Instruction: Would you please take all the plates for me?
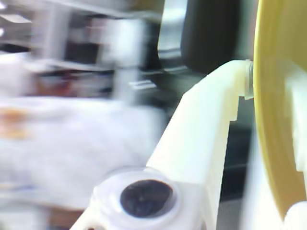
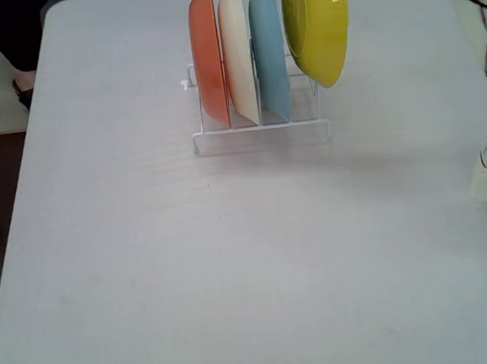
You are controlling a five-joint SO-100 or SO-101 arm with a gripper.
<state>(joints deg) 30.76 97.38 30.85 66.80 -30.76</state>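
- The yellow plate [image 2: 316, 24] is being held pinched at its rim by the gripper [image 1: 249, 79], lifted above the wire rack [image 2: 260, 130].
- Next, clearance rightward is being called for, judging from the three plates left racked.

Four plates on edge, one raised above the rest

The orange plate [image 2: 208, 58], cream-white plate [image 2: 237, 52] and light blue plate [image 2: 269, 53] stand upright side by side, close together; the yellow plate [image 2: 316, 24] (a curved yellow rim [image 1: 273, 120] at the right edge of the blurred wrist view) hangs upright higher, just right of the blue one.
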